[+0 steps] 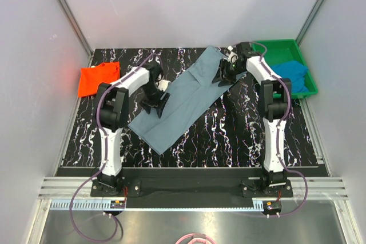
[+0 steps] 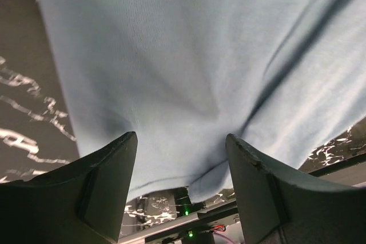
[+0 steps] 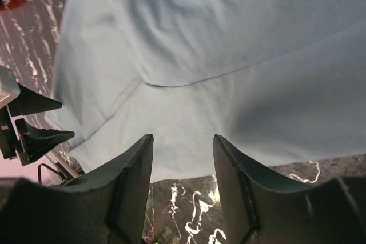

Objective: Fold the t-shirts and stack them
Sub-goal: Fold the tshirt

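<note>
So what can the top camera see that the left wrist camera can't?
Only the top view shows the orange-red shirt at the far left, the bright blue shirt in the green tray, and the right gripper. Only the left wrist view shows the cloth's creases up close, and small green lights low down between its fingers. Both show the grey-blue shirt, the black marbled table and the open left gripper.
</note>
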Available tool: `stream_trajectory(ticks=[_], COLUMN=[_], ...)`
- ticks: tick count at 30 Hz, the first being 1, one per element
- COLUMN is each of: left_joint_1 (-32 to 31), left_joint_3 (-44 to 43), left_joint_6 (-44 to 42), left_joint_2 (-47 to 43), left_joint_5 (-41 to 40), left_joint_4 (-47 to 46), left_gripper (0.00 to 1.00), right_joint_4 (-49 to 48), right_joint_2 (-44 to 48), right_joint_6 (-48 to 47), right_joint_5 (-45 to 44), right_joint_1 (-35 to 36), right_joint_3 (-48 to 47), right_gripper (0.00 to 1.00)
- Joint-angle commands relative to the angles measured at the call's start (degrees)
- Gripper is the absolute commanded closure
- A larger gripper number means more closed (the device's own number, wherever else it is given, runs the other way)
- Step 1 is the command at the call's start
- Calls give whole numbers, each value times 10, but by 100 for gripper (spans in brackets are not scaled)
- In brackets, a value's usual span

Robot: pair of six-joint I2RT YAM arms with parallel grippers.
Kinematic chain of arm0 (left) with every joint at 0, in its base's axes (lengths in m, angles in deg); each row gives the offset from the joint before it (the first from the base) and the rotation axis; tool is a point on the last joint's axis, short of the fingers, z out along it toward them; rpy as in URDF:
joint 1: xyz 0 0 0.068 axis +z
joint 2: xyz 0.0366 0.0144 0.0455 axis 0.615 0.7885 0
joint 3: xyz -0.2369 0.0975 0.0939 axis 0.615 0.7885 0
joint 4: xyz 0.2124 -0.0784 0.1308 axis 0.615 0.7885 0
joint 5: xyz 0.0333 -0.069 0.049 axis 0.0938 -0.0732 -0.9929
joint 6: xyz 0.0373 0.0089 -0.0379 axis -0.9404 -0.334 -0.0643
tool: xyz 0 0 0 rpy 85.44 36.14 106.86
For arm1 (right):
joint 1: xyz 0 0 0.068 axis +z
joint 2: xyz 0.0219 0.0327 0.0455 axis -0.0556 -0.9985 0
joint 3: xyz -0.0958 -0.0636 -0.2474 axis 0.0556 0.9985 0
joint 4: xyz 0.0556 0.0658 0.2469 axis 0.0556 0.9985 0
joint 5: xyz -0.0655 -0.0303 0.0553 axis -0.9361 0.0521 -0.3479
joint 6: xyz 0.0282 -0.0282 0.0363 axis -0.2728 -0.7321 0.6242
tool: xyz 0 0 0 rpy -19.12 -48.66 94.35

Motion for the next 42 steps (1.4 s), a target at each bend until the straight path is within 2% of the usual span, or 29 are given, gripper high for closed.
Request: stream_trajectory(ticks=[1,6,10,18,22,31,42], left_joint_1=[2,-1,-25,-105,-160,-259,-297], left_joint_3=[-24,-5,30,59,55,21,-23], left_joint_6=[0,7,16,26,33,41,47], left_joint_2=[14,29,20,22,24,31,56], left_joint_5=[22,7,-3,-5,3,11,10], left_joint_4=[9,-1,-9,-16,-12,-9,-8], left_gripper=[31,32,31,31,30,30,29], right_joint_4=[0,12,18,10,-4,-18,-21], right_joint_2=[-14,-46,-87,-168,-190,-203,-205], right_joint_6=[9,-1,-3,-2,2,1,-5], right_joint_5=[2,-28,-26,-23,-21,-16,-19], right_joint_1=[-4,-4,-4,-4,-2,14,30], right_joint_3=[-25,-36,-92,-238,-277,-289,-294], right_gripper=[46,46,46,44,43,43,42])
